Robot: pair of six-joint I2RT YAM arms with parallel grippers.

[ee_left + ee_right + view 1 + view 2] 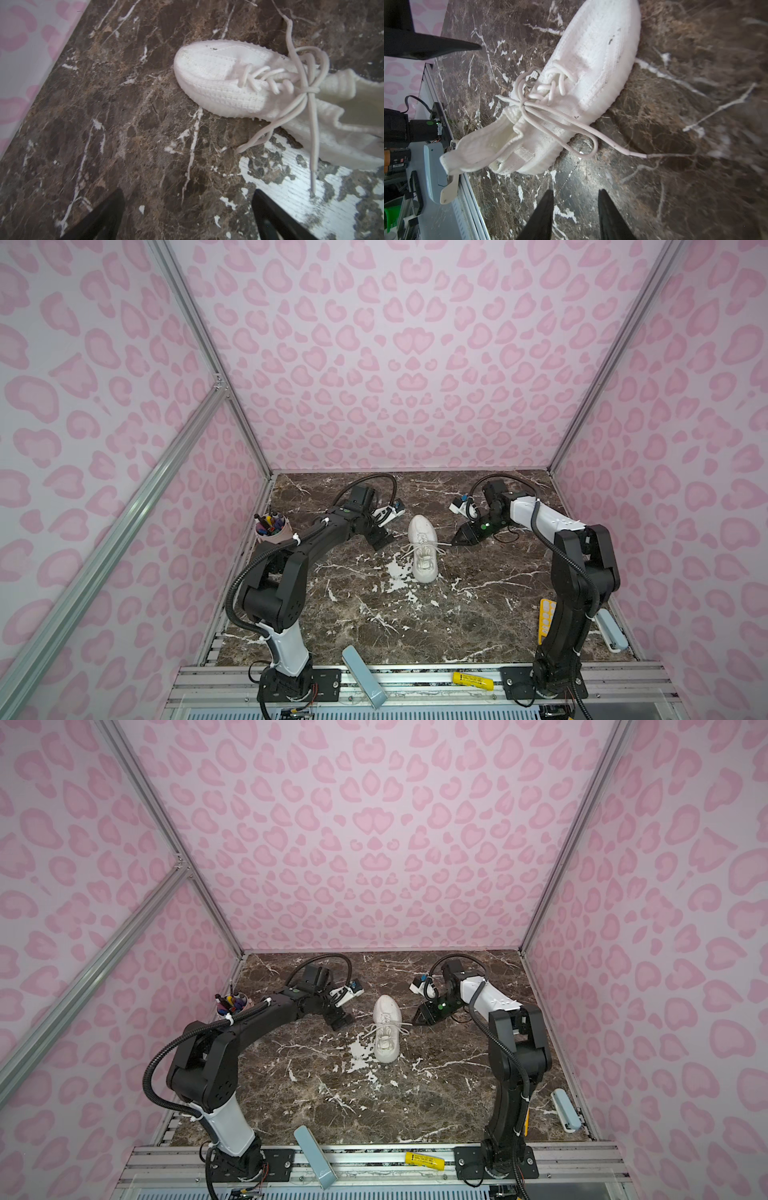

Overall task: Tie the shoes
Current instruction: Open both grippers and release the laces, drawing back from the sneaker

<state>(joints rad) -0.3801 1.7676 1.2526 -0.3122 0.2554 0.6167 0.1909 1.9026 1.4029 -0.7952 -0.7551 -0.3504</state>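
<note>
A white sneaker (423, 549) (386, 1029) lies on the dark marble table between my two arms. Its thin white laces are drawn into a bow with a knot (309, 90) (524, 104) over the tongue. Loops and loose ends trail off both sides onto the table. My left gripper (380, 539) (188, 191) hovers just left of the shoe (239, 83), jaws wide open and empty. On the shoe's right side, my right gripper (455, 542) (576, 190) is open with nothing between its fingers. One lace end (639, 154) lies a little ahead of it.
A cup of pens (272, 529) stands at the table's left edge behind the left arm. A grey-blue block (363, 676) and a yellow cylinder (471, 680) lie on the front rail. A yellow piece (546, 618) and a pale blue tool (609, 630) sit front right.
</note>
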